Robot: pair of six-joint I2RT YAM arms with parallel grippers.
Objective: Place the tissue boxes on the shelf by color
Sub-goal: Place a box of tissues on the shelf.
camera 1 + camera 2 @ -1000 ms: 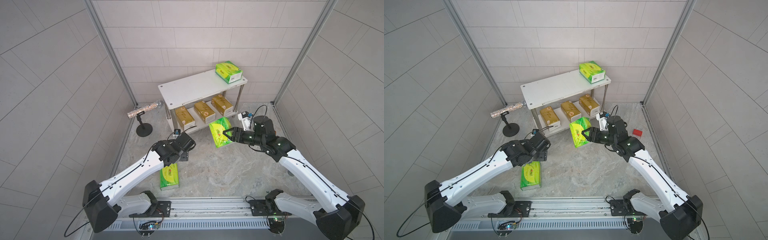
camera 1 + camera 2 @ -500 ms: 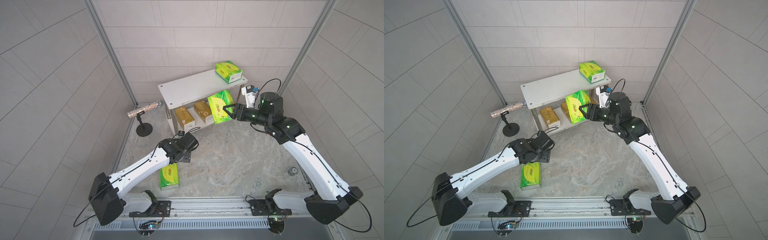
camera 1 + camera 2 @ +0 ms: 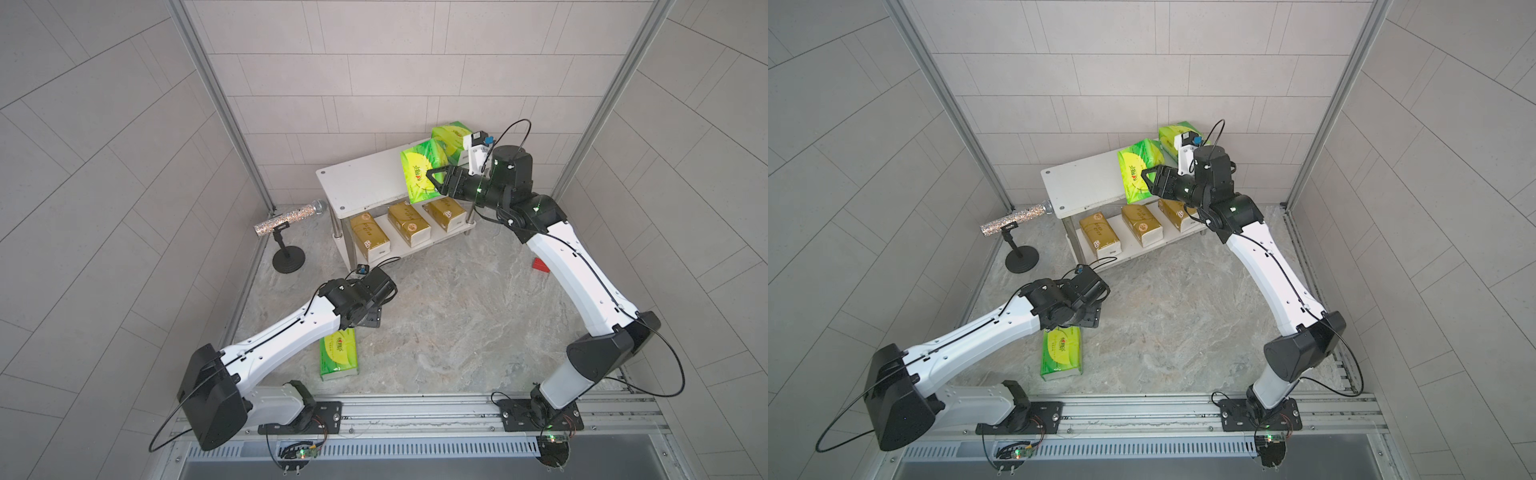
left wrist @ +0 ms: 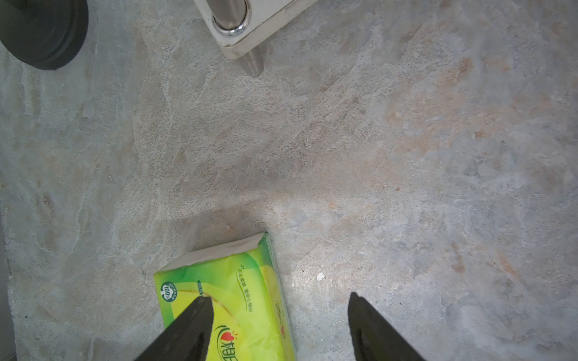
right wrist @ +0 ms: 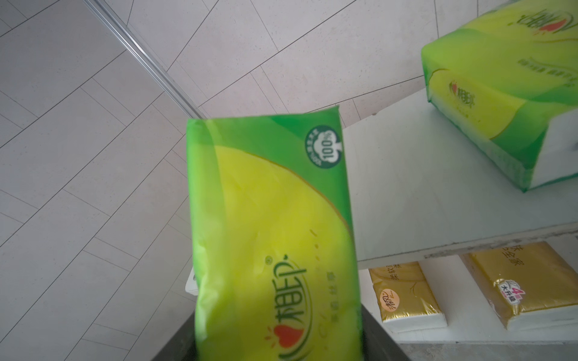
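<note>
**Tiled booth, stone-look floor (image 3: 457,311): four boxes shelved, fifth in the air, sixth on the floor**

The held green pack (image 3: 415,166) is upper centre-right in both top views. It is tipped up on edge over the front right part of the shelf's (image 3: 361,187) top board. Can't tell if it touches the board; it reads as not set down. The right gripper (image 3: 432,179) is clamped on its near end, and the wrist view shows both fingers hugging the pack.

Done, judging by the layout:
- One green pack on the top board (image 3: 451,139), back right corner.
- Three gold packs (image 3: 408,223) side by side on the lower board.
- Colour split is clean: green up, gold down.

To do:
- Land the held pack beside the shelved green one. There is plenty of bare board to its left in frame.
- Then shelve the green pack on the floor (image 3: 338,359), lying flat at lower centre-left.
- The left gripper (image 4: 280,298) hangs above that pack's end, jaws apart, gripping nothing. One finger is over the pack, the other over bare floor.

Outside the job: the microphone (image 3: 291,218) sits left of the shelf, and the red block (image 3: 540,264) is right of frame by the right arm. Both are well apart from the packs.
</note>
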